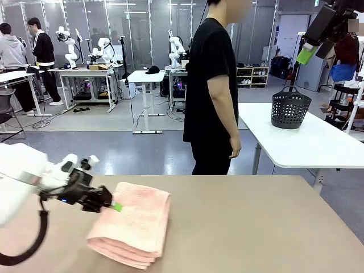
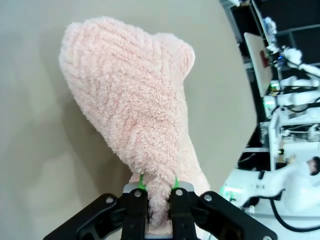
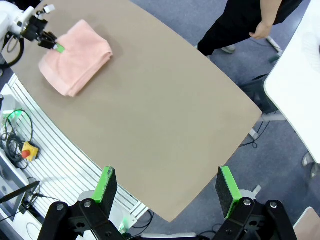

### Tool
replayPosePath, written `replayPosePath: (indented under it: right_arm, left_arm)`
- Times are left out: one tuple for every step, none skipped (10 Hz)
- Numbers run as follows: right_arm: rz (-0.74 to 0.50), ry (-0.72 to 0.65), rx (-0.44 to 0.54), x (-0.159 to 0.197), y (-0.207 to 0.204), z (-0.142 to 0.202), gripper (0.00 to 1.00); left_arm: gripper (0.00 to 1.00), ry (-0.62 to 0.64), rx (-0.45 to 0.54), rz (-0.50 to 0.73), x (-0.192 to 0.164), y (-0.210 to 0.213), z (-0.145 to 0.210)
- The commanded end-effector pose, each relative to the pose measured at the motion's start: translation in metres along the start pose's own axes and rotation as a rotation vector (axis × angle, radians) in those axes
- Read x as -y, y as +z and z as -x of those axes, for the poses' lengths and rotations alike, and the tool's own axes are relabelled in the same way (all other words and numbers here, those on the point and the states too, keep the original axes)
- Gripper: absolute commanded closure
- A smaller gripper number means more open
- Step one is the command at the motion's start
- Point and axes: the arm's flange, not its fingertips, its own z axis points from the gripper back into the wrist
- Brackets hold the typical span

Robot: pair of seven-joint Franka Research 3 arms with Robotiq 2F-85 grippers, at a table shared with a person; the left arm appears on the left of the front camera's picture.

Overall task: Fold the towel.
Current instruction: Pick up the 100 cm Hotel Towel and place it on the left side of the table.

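Observation:
The salmon-pink towel (image 1: 136, 224) lies folded into a thick stack on the left part of the brown table (image 1: 256, 227). My left gripper (image 1: 116, 206) comes in from the left at the towel's left edge. In the left wrist view its jaws are shut on a pinched ridge of the towel (image 2: 130, 100), with the left gripper (image 2: 159, 192) at the fold's near end. My right gripper (image 1: 310, 54) hangs high at the top right, far from the towel. In the right wrist view the right gripper (image 3: 167, 185) is open and looks down on the towel (image 3: 75, 57) and the left gripper (image 3: 57, 47).
A person in black (image 1: 213, 91) stands at the table's far side, hands down. A dark perforated basket (image 1: 290, 107) sits on a separate white table (image 1: 318, 142) behind. The table's near right corner lies under the right gripper.

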Motion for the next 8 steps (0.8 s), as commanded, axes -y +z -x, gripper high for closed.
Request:
replayPosePath:
  right_arm:
    - [0.002,-0.002,-0.007,0.0,0.001,0.001,0.0]
    - [0.002,-0.002,-0.007,0.0,0.001,0.001,0.0]
    - [0.002,-0.002,-0.007,0.0,0.001,0.001,0.0]
    - [0.002,-0.002,-0.007,0.0,0.001,0.001,0.0]
    - [0.002,-0.002,-0.007,0.0,0.001,0.001,0.0]
    - [0.002,-0.002,-0.007,0.0,0.001,0.001,0.0]
    - [0.002,-0.002,-0.007,0.0,0.001,0.001,0.0]
    - [0.002,-0.002,-0.007,0.0,0.001,0.001,0.0]
  left_arm:
    - [1.0,0.0,-0.028,0.003,-0.019,0.055,-0.009]
    - [1.0,0.01,-0.007,-0.012,-0.035,0.08,-0.008]
    - [1.0,0.025,0.004,-0.041,-0.05,0.1,-0.006]
    - [1.0,0.038,-0.034,-0.078,-0.069,0.116,-0.003]
    - [1.0,0.04,-0.042,-0.095,-0.085,0.129,0.003]
    - [1.0,0.025,-0.045,-0.116,-0.097,0.144,0.009]
    - [1.0,-0.003,-0.027,-0.111,-0.108,0.157,0.014]
    - [1.0,0.001,-0.037,-0.15,-0.123,0.169,0.019]
